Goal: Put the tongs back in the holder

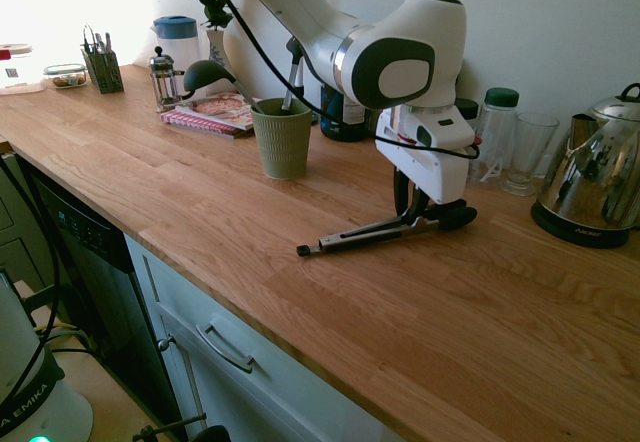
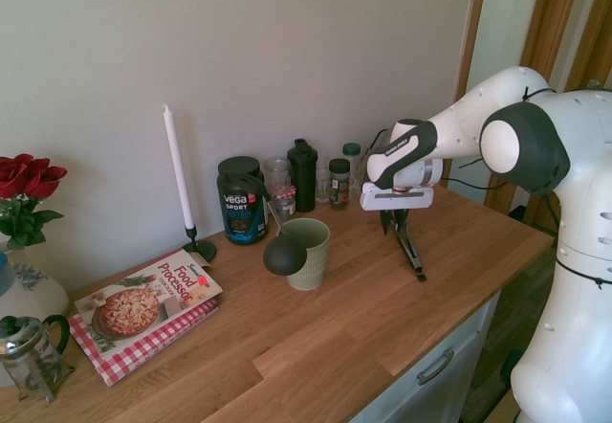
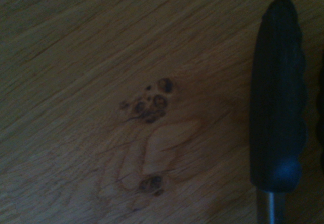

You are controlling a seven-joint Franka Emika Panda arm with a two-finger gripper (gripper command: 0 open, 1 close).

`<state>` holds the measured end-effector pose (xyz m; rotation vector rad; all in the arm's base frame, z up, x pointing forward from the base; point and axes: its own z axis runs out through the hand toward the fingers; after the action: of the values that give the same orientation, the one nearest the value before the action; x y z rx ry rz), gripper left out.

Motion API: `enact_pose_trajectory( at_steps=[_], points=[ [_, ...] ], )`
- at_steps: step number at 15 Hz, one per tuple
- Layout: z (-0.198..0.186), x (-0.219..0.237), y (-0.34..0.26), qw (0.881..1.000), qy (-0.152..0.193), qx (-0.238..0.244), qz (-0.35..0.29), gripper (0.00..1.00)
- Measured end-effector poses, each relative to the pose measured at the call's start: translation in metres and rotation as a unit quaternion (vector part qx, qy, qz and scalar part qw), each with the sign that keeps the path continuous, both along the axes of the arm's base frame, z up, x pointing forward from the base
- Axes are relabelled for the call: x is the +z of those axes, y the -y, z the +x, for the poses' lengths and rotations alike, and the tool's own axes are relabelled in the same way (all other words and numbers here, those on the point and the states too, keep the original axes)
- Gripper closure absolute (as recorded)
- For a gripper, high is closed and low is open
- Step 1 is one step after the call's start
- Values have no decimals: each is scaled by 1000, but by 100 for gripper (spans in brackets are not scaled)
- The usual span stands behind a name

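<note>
Long slim kitchen tongs with silver-grey metal arms and black rounded tips [image 1: 388, 232] lying flat on the bare oak-coloured wooden countertop [image 1: 250, 232], small black end knob toward the counter's front edge, black tips under the arm's hand. White two-finger gripper [image 1: 418, 209] pointing straight down over the tip end of the tongs, dark fingers [image 1: 402, 194] reaching down around the arms close to the black tips; jaws partly drawn in, though cannot tell whether firmly clamped on the metal. Tongs not lifted, resting on the wood along their whole length. In the wrist view, one black ribbed tip of the tongs seen close against the grain, with a cluster of dark knots in the wood beside it. Olive-green ribbed ceramic cup [image 1: 282, 139], tapered and upright, standing well apart from the tongs, further along the counter and nearer the wall, with a black ladle [image 2: 284, 254] leaning out over its rim. Behind the cup, a cookbook with a pizza on the cover [image 2: 145, 300] lying on a red checked cloth. Shiny metal kettle [image 1: 597, 184] at the far end of the counter beyond the gripper, a clear glass tumbler [image 1: 527, 152] beside it.
</note>
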<state>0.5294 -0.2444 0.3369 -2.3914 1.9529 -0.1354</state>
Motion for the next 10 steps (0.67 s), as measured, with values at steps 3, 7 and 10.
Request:
enact_pose_trajectory(
  at_steps=[3, 7, 10],
  points=[
    [-3, 0, 5, 1000, 0, 0, -2, 100],
    [-4, 2, 7, 1000, 4, 0, 2, 100],
    [-10, 23, 12, 1000, 18, 4, 0, 100]
  ],
)
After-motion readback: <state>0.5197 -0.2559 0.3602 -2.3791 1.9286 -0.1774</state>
